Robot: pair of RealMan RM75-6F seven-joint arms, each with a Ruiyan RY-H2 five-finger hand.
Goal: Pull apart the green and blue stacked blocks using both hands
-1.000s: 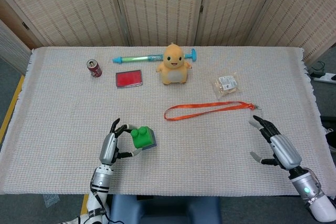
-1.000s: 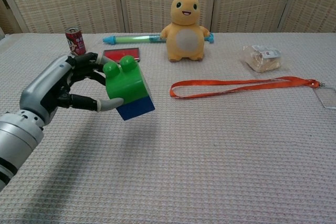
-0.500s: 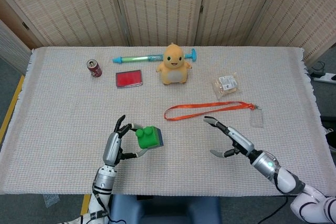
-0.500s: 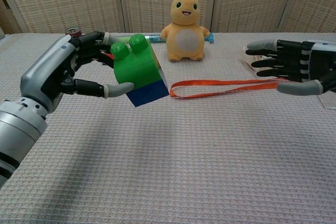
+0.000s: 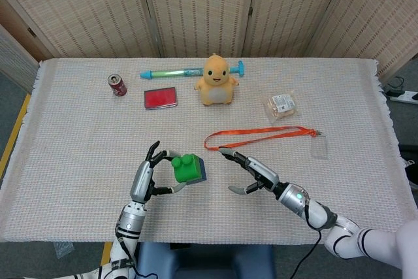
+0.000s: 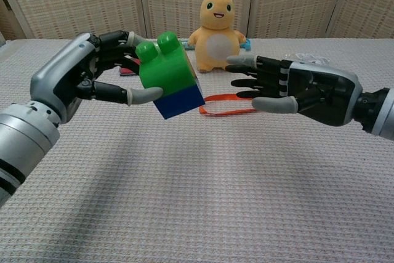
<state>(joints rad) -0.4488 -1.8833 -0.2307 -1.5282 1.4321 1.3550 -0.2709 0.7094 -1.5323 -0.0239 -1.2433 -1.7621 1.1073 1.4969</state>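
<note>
The stacked blocks, a green block [image 6: 165, 67] [image 5: 185, 166] on a blue block [image 6: 180, 102], hang tilted above the table. My left hand [image 6: 83, 78] [image 5: 147, 178] grips them from the left side, thumb on the near side of the green block. My right hand [image 6: 289, 87] [image 5: 251, 173] is open just right of the blocks, fingers spread and pointing toward them, a small gap away and not touching.
An orange lanyard [image 5: 261, 135] lies behind the hands. An orange plush toy [image 5: 216, 80], a teal tube [image 5: 171, 70], a red case [image 5: 160, 97], a red can [image 5: 117, 85] and a snack packet [image 5: 280, 105] sit at the far side of the cloth-covered table [image 5: 78, 135].
My right hand has swept left from the table's right side to close beside the blocks. My left hand has lifted the blocks and moved them slightly right.
</note>
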